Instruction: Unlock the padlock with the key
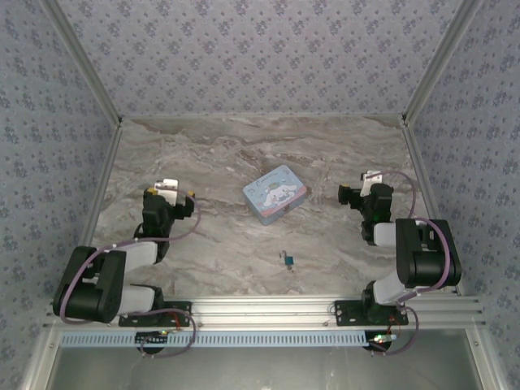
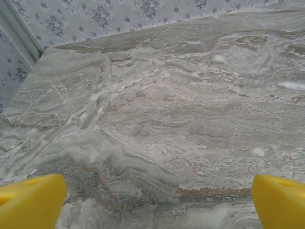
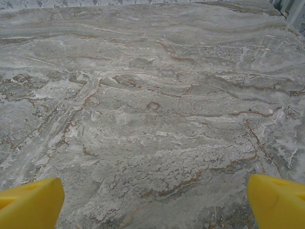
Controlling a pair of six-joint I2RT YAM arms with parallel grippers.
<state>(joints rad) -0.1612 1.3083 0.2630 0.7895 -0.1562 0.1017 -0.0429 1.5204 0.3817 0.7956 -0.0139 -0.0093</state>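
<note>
Two grippers are shown w/ yellow pads (image 2: 29, 200) spread wide, nothing held: left gripper (image 2: 157, 201) at the table's left, right gripper (image 3: 155, 201) at its right. The padlock (image 1: 288, 258) is seen lying on the marble table (image 1: 244, 146), near-centre, btwn the arms, well apart from both. The key is too small to be told apart. A cartoon tin (image 1: 275, 193) is placed farther back.
</note>
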